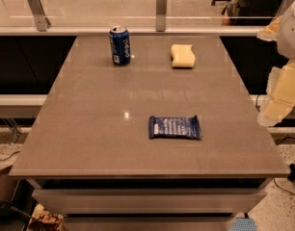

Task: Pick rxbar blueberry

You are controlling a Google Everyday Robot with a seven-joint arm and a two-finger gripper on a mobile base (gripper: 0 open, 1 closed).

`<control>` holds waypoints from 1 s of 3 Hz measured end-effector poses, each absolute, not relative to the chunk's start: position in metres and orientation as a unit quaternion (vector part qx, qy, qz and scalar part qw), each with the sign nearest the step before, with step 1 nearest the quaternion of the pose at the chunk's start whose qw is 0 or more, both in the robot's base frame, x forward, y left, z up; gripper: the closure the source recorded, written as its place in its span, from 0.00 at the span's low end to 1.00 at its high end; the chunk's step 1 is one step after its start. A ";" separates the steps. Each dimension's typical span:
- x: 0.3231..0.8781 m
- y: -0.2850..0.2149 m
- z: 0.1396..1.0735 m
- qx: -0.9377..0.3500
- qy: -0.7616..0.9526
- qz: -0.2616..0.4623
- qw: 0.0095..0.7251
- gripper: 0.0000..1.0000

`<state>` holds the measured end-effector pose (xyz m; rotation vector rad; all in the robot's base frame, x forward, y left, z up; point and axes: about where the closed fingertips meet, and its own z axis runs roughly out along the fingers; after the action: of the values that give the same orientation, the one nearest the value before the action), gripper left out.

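Tabletop: we see a flat grey-brown rectangular table [89,129] with a smooth, faintly glossy surface, viewed from its front edge toward the back.
Snack bar: the rxbar blueberry [175,127] — a flat rectangular dark-blue foil-wrapped bar with pale print and crimped ends — lies flat on the near half of the table, a little right of centre, its long side running left to right. We see nothing touching it.
Can: an upright blue metal soda can [119,44] with white lettering stands near the back edge, left of centre, well apart from the bar.
Sponge: a pale yellow sponge block [182,56] lies near the back edge, right of centre, near the can but not touching it.
Gripper: the cream-and-white gripper [278,95] hangs at the right edge of the view, out past the table's right side and partly cut off by the frame. It is well apart from the bar — it is spread wide open.
Behind: a clear glass panel on grey metal posts [161,4] runs along a pale ledge at the table's back edge.
Below: pale flat drawer fronts [147,198] sit under the front edge.
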<state>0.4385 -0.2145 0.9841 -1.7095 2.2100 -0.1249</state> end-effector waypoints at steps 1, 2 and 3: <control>0.436 -0.214 0.984 -0.604 0.776 -0.040 0.178 0.00; 0.433 -0.219 0.980 -0.608 0.768 -0.013 0.200 0.00; 0.434 -0.220 0.973 -0.620 0.749 0.038 0.231 0.00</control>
<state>0.4343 -0.2199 0.9733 -1.7051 2.0589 0.1053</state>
